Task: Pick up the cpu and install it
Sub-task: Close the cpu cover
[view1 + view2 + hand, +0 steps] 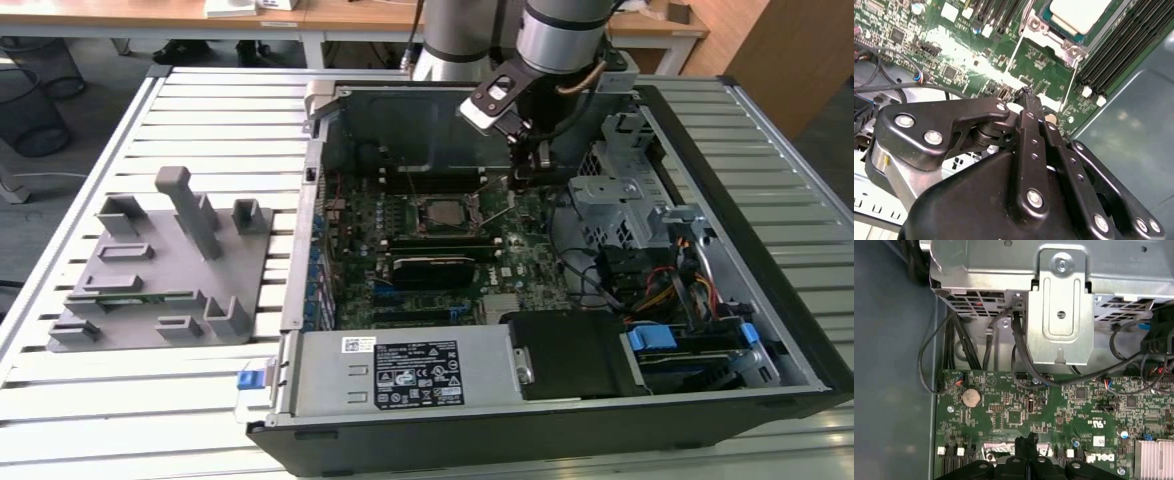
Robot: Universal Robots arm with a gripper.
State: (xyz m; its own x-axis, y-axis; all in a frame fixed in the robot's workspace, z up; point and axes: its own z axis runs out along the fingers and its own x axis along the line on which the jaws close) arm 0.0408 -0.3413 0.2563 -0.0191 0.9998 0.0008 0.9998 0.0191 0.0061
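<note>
In the second wrist view the hand (1026,95), black jointed metal links with bright rivets, has its two fingers pressed together at the tip, with nothing between them. It hangs just above the board (1044,67), a green glossy sheet crowded with small chips and connectors.

Just beyond the fingertips lies the cpu (1079,14), flat in its socket with the pale metal top facing up. The socket frame (1054,39), bright stamped steel, borders it, and a thin wire lever (1015,52) runs along one side. Whether the frame is locked down I cannot tell.

By its look the cpu should be light, thin and stiff. The smooth lid would likely be slippery, and the underside contacts fragile. The safest hold is probably on two opposite edges of the rim, kept level, with no pressing on the top and no sliding across the socket.

Past it run long black memory slots (1119,55) with white latches.

In the exterior view the dark steel case (787,300) lies open on a pale slatted worktop (160,400). Towards the exterior view's left, well apart from the hand, stands a matt grey tray (147,290) of blocky fixtures
</note>
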